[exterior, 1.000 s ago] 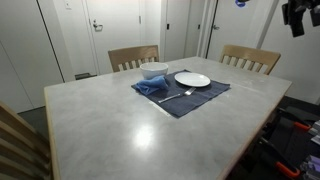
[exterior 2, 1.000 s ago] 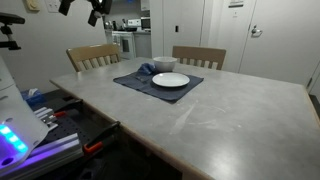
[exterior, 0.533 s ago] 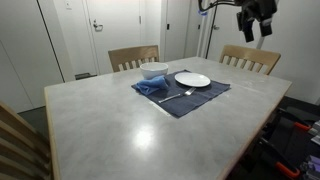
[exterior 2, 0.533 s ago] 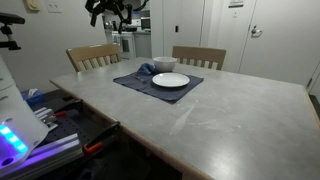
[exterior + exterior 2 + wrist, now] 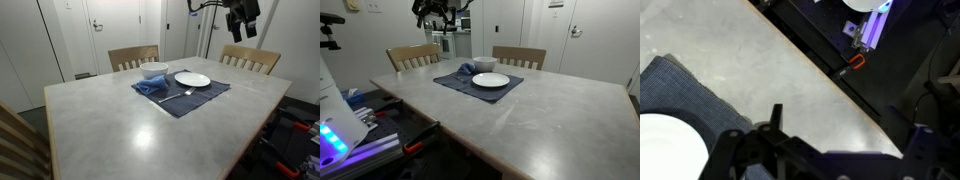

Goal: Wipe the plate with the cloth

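A white plate lies on a dark blue placemat at the far side of the table, and shows in both exterior views. A crumpled blue cloth lies on the placemat beside the plate, in front of a white bowl. My gripper hangs high in the air, above and off to one side of the plate, also in the exterior view. In the wrist view the gripper is open and empty over the table edge, with the plate at the lower left.
A fork lies on the placemat in front of the plate. Two wooden chairs stand behind the table. Equipment with cables and a red item sits beside the table edge.
The arm has swung in from beyond the table's side towards the plate, staying high. The plate, cloth and bowl have not moved.
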Available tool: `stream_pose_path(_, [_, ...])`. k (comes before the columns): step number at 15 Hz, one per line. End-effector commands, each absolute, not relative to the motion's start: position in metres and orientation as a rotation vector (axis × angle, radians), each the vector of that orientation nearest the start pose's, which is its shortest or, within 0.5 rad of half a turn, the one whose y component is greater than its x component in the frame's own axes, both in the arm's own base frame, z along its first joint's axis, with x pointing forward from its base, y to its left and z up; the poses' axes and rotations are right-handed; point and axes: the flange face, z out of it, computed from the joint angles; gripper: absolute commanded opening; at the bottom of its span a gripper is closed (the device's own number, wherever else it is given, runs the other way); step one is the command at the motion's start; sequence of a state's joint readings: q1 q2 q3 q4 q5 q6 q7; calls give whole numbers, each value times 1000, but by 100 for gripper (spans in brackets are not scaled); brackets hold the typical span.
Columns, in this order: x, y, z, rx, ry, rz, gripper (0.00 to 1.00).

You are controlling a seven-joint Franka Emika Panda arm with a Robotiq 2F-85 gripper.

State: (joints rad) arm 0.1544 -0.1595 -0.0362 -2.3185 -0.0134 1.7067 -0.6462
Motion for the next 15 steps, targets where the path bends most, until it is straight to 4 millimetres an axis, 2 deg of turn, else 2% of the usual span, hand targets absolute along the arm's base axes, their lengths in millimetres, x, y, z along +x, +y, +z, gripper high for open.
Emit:
stream_pose_path(1, [429, 52, 375, -2753, -1166, 620, 100])
stream_pose_path(6, [454, 68, 369, -2803, -1276, 411, 100])
stream_pose_path(10, [477, 77, 360, -2816, -1297, 258, 100])
stream_pose_path(11, [478, 77, 359, -2823, -1283, 247, 100])
stream_pose_path(12, [469, 78, 365, -2834, -1263, 275, 100])
stream_pose_path(15, [473, 79, 360, -2835, -1264, 266, 100])
